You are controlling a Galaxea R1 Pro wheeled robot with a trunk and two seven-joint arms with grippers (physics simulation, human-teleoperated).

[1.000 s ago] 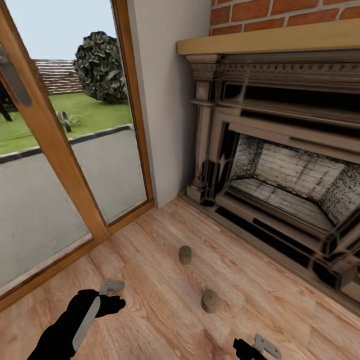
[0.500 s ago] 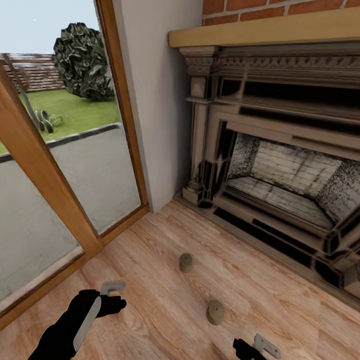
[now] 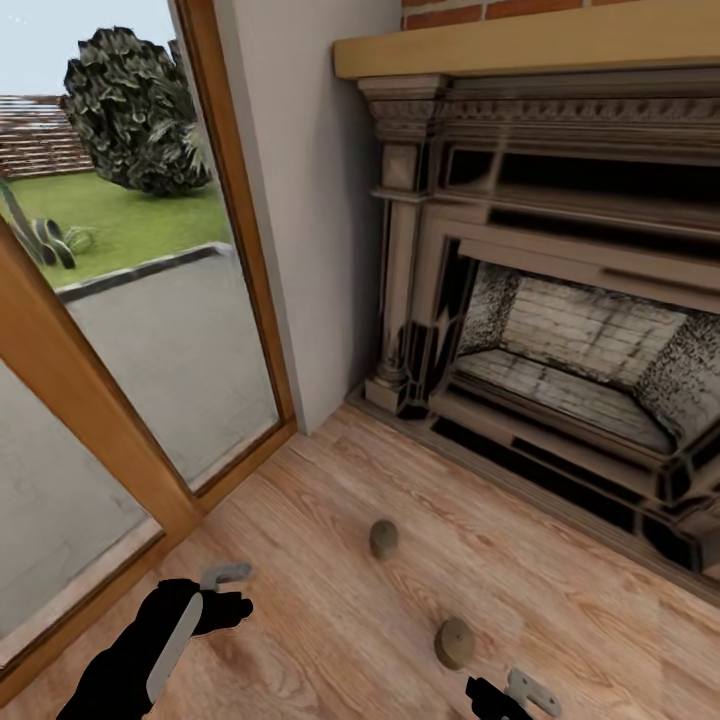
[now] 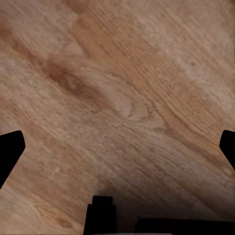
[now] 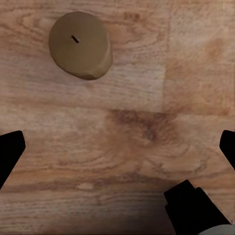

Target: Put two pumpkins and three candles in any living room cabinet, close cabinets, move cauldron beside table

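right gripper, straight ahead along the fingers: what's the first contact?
Most likely bare wood floor. The right wrist view looks down on planks between the open fingers; the nearer candle stands off the centre line, so the right gripper would probably pass beside it. Depth unclear.

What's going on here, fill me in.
The robot stands on the wooden floor in front of the fireplace, beside a glass door. Two short olive candles stand on the floor: the near candle is just ahead of the right tool and shows under it in the right wrist view; the far candle is closer to the hearth. The left tool hangs over bare floor. Both tools are open and empty, so nothing is picked up yet.
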